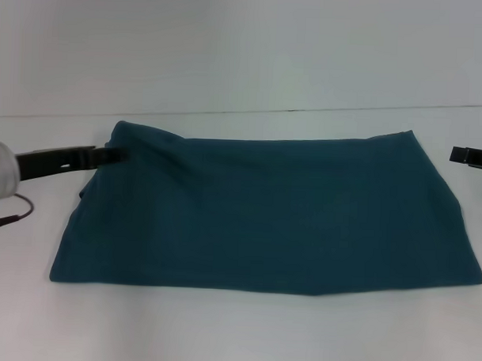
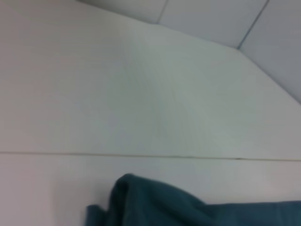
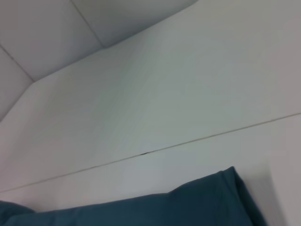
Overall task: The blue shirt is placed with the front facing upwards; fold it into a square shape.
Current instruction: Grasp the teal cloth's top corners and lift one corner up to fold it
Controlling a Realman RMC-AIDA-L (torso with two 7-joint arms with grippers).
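Shirt (image 1: 271,217) lies nearest, on white table (image 1: 220,330), already folded into wide band, plain side up. Left gripper (image 1: 107,154) at its far left corner, right gripper (image 1: 471,157) just off far right corner; finger state unclear. Next, likely: fold across toward square.

Blue shirt (image 1: 271,213) is seen plain dark teal (no print showing); surface (image 1: 220,330) is white.

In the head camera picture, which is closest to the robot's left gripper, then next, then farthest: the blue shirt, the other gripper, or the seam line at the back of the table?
From the left gripper:
1. The blue shirt, just below it at the shirt's far left corner.
2. The seam line, just behind, running across the table.
3. The right gripper, far off at the right edge.
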